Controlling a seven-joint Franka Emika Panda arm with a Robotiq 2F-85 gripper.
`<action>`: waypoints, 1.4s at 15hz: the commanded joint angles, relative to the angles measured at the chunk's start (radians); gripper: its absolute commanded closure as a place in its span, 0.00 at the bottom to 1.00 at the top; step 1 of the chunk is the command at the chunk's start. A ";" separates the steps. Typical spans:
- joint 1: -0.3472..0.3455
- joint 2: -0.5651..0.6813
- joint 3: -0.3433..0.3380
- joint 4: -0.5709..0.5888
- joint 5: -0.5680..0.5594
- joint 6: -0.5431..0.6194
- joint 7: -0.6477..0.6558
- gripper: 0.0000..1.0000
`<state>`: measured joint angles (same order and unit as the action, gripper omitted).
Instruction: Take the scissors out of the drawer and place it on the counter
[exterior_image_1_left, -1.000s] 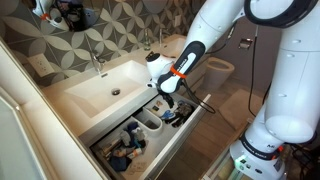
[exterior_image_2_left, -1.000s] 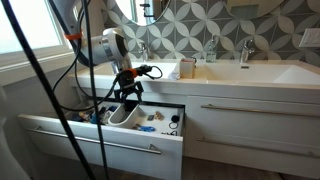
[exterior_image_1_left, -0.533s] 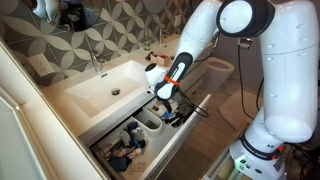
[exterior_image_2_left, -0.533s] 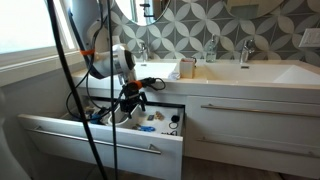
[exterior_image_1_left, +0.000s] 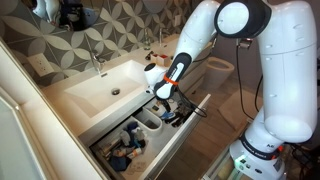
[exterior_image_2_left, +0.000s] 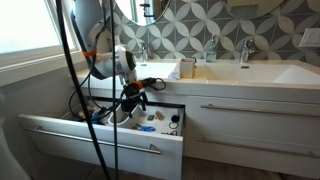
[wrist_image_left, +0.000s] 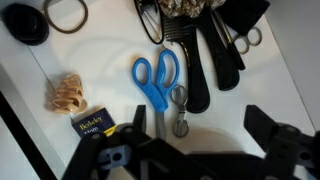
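The blue-handled scissors (wrist_image_left: 153, 80) lie flat on the white floor of the open drawer (exterior_image_1_left: 192, 122), blades pointing toward me in the wrist view. My gripper (wrist_image_left: 200, 126) is open and empty. It hangs just above the drawer floor, with its left finger near the blade tips. In both exterior views the gripper (exterior_image_1_left: 163, 99) (exterior_image_2_left: 134, 99) reaches down into the drawer (exterior_image_2_left: 100, 141), just in front of the counter edge. The white counter (exterior_image_1_left: 62, 95) (exterior_image_2_left: 250, 70) with its basin and taps lies behind it. The scissors show in the second exterior view.
Beside the scissors lie small silver scissors (wrist_image_left: 180, 104), black combs (wrist_image_left: 198, 60), a tan scrunchie (wrist_image_left: 68, 93), a hair ring (wrist_image_left: 67, 13) and a small card (wrist_image_left: 92, 125). A white oval bin stands in the drawer's middle. A toilet (exterior_image_1_left: 218, 68) stands beyond the vanity.
Over the last second my gripper has dropped lower into the drawer. In the last half second nothing moved.
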<state>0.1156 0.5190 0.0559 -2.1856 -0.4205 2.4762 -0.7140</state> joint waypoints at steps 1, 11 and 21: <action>0.001 0.040 0.003 0.019 -0.036 0.004 0.031 0.00; 0.029 0.079 -0.022 -0.015 -0.048 0.040 0.336 0.00; 0.105 0.193 -0.189 0.001 -0.302 0.363 0.438 0.00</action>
<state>0.1448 0.6747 -0.0388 -2.2002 -0.5846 2.7126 -0.3656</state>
